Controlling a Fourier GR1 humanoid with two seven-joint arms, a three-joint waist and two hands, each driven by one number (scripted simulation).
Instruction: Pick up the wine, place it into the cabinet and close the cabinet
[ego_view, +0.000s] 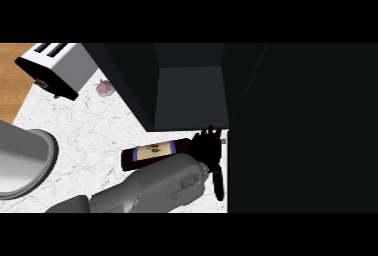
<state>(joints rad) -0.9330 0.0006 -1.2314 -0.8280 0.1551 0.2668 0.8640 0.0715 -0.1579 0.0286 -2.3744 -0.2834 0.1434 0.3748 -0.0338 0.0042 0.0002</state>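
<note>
The wine bottle (151, 152) is dark with a blue-and-tan label and lies on its side on the white marble counter (81, 125), its neck pointing right. Its tan tip (222, 141) shows just past my left hand (207, 148). That hand comes in on a grey forearm (159, 187) from the lower left and lies over the bottle's neck. Its fingers (210, 134) are straight, pointing toward the cabinet, and the thumb (219, 186) sticks out backward. The dark cabinet (188, 90) stands open right behind the bottle, with its inside in shadow. My right hand does not show.
The cabinet's black door or side (303, 130) fills the whole right of the view. A white toaster (53, 67) stands at the back left, with a garlic bulb (105, 87) beside it. A grey rounded metal object stands at the left edge.
</note>
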